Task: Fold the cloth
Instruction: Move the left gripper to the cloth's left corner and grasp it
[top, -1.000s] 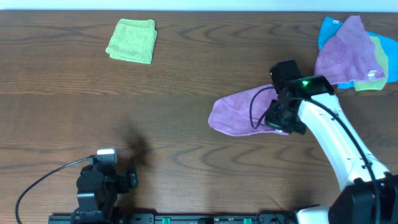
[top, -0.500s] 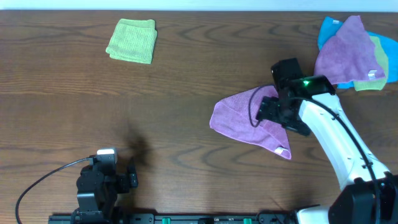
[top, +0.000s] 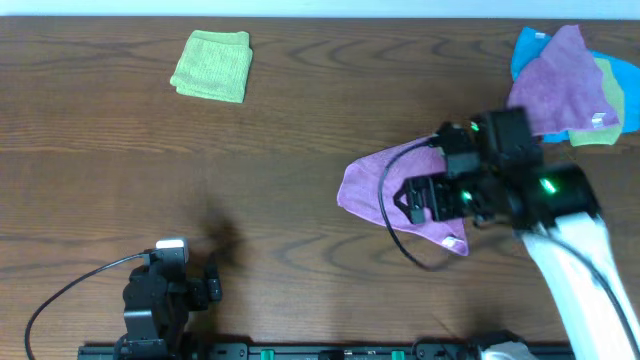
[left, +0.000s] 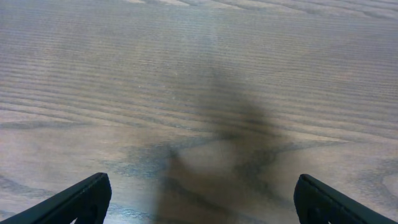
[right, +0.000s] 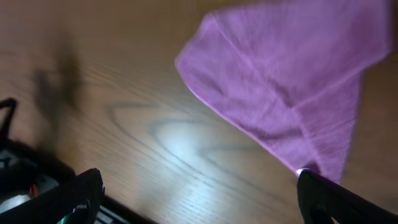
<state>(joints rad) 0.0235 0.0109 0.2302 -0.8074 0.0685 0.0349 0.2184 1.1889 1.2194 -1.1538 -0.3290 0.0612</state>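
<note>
The cloth (top: 375, 185) lies crumpled in a rough triangle on the wood table right of centre, its white tag (top: 455, 243) at the front corner. My right gripper (top: 428, 200) hovers above its right part, open, with nothing between the fingers. In the right wrist view the cloth (right: 286, 81) fills the upper right and one fingertip (right: 323, 199) sits just below its tagged corner; the right gripper (right: 199, 200) frames bare wood. My left gripper (top: 188, 278) rests at the front left, far from the cloth; the left gripper (left: 199, 200) is open over bare table.
A folded lime-green towel (top: 212, 65) lies at the back left. A pile of towels (top: 560, 85), lavender over blue and green, sits at the back right edge. A black cable (top: 395, 225) loops from the right wrist over the cloth.
My right gripper opened and let go of the cloth, whose tagged corner dropped out toward the front. The right arm then rose and turned. The left arm stayed still.
</note>
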